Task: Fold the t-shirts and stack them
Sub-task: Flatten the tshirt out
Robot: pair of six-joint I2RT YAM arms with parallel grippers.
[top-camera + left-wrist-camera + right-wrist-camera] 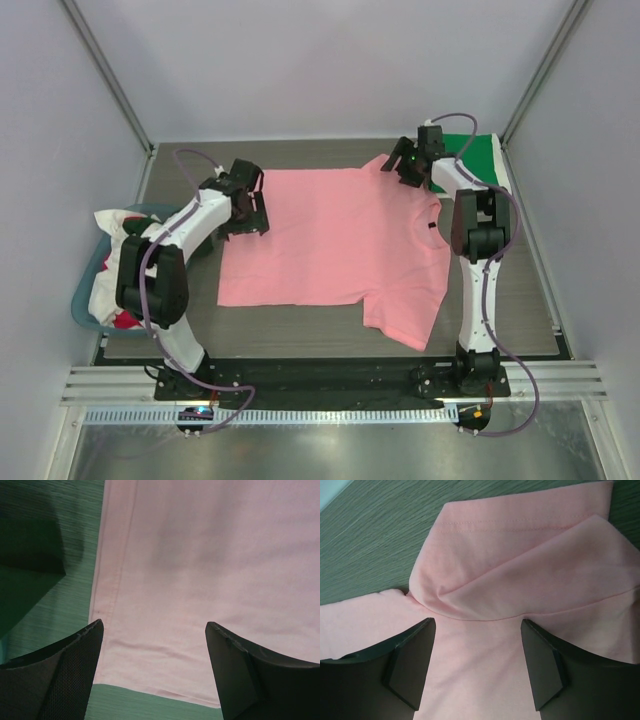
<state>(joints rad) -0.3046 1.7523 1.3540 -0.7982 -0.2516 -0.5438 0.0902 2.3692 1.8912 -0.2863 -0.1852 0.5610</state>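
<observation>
Your salmon-pink t-shirt [330, 235] lies flat, not yet folded: hem corner [115, 645] beneath the left gripper [152, 625], bunched sleeve [520, 565] beneath the right gripper [477, 622], both spread wide and empty. A green t-shirt [482, 160] waits just to the right of the right one; stacking remains.

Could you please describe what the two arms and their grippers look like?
The left arm and right arm have white shells with black joints, and a grey-purple cable loops along each. The left gripper and right gripper are black, with blunt wedge-shaped fingers; one left finger has a fine mesh texture. A green light glows by the right wrist.
</observation>
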